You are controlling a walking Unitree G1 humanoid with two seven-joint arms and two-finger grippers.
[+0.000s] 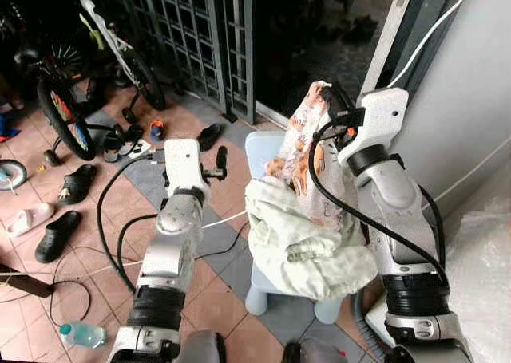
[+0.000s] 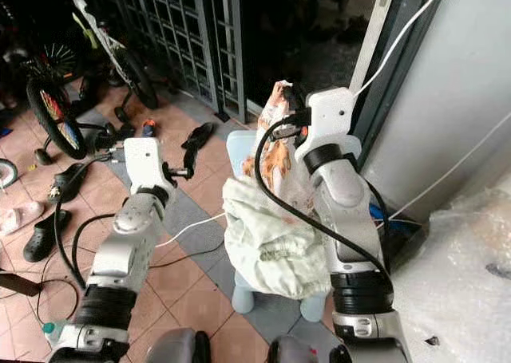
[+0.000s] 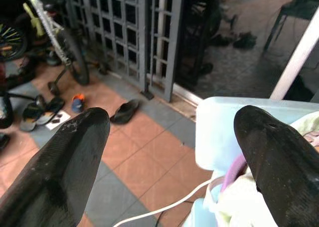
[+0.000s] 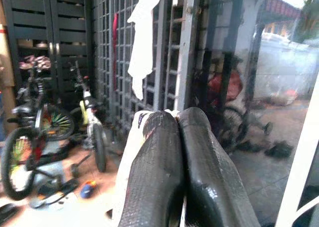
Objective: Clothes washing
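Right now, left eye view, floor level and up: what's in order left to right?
Black clogs → bicycle wheel → left gripper → pale green cloth on the blue stool → right gripper, pinching a patterned garment → grey wall.

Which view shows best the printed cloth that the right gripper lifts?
The left eye view: the printed cloth hangs from the right gripper over the stool. The right eye view shows the same. The right wrist view shows a pale strip behind the shut fingers.

Floor: black sandals (image 1: 57, 235) and a water bottle (image 1: 81, 334) are scattered on tiles.
Gate: a bicycle (image 1: 120, 48) is parked beside the metal gate (image 1: 200, 36).
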